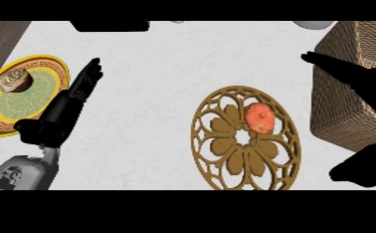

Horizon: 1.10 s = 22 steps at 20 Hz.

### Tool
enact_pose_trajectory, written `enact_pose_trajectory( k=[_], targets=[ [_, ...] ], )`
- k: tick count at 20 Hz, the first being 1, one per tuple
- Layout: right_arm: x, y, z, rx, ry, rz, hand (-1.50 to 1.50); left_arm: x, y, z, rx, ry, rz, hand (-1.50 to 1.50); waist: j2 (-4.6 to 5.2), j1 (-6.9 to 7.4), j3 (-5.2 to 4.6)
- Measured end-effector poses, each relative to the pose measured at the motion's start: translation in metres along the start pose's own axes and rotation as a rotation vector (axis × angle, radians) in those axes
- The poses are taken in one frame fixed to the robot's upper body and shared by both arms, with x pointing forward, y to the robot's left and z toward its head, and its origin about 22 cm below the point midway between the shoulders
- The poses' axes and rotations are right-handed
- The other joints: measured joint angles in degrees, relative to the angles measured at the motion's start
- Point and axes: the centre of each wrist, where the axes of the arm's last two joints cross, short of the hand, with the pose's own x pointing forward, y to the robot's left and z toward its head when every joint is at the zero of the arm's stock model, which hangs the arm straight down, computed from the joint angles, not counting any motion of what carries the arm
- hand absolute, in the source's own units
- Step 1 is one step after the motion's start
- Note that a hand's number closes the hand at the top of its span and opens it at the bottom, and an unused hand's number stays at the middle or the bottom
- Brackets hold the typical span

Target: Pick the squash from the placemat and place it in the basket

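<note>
An orange squash (pixel 259 117) lies on the upper right part of a round brown openwork placemat (pixel 235 162) in the middle of the counter. Just right of the mat stands a woven basket (pixel 334 120). My right hand (pixel 349 75) comes in from the right edge in front of the basket, up and right of the squash. It is open, with straight fingers pointing up-left and its thumb (pixel 356 165) lower down. My left hand (pixel 67 105) rests open at the left, fingers up, far from the squash.
A yellow-rimmed plate (pixel 44 90) with a brown and cream item (pixel 15 80) on it sits at the left edge, beside my left hand. A black object (pixel 110 25) and a white one (pixel 316 24) lie at the far edge.
</note>
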Motion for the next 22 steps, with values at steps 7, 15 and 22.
enact_pose_trajectory(
  k=[7, 15, 22],
  targets=[
    [-0.010, -0.005, 0.021, -0.015, 0.001, -0.026, -1.50, -0.004, 0.004, -0.003, -0.012, -0.008, 0.000, 0.00, 0.24, 0.49, 0.06],
    [-0.032, 0.038, 0.001, -0.050, 0.020, -0.107, -1.50, 0.008, 0.004, 0.000, -0.017, -0.011, -0.002, 0.00, 0.36, 0.96, 0.13],
    [-0.053, 0.082, -0.029, -0.092, 0.010, -0.127, -1.50, 0.007, 0.004, -0.004, -0.017, -0.010, 0.000, 0.00, 0.42, 0.99, 0.12]
  ],
)
